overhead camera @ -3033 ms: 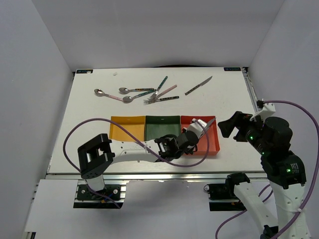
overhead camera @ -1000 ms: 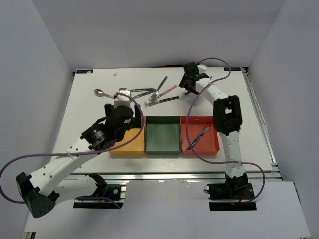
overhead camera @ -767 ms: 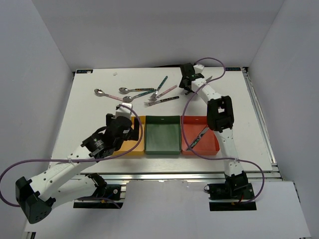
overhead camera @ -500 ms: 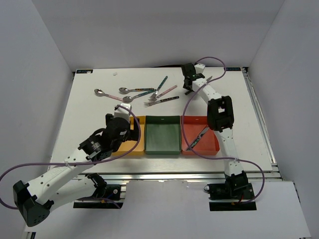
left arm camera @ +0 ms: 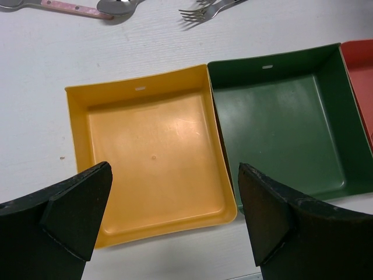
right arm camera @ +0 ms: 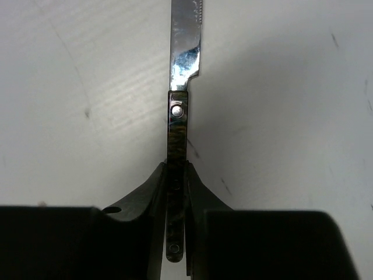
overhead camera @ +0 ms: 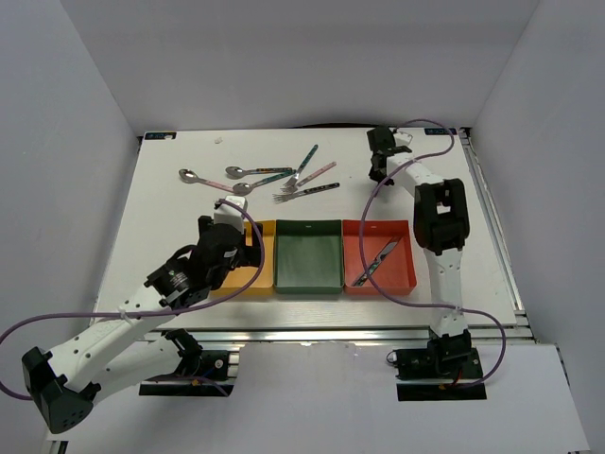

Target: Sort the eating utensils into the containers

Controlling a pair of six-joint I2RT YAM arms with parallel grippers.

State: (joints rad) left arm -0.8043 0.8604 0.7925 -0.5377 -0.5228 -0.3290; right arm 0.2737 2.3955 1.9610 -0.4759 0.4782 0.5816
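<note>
Our right arm runs up the right side of the top view, elbow bent above the red tray (overhead camera: 402, 274). The right gripper (overhead camera: 381, 161) sits low near the table's (overhead camera: 170, 218) upper right. Its fingers pinch the dark handle of a knife (right arm camera: 185, 41), blade toward the frame's top. Our left arm reaches in from the lower left, and the left gripper (left arm camera: 173, 186) hangs spread wide over the yellow tray (left arm camera: 140, 88), beside the green tray (left arm camera: 268, 61). A second knife (overhead camera: 378, 260) lies in the red tray, and spoons and forks (overhead camera: 284, 193) lie at upper centre.

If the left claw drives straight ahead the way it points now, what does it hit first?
Most likely the table top beyond the yellow-orange tray, around the spoons: the open left claw points well forward, out over the tray's far edge, nothing between. Depth is unclear, so I can't say how far.
</note>
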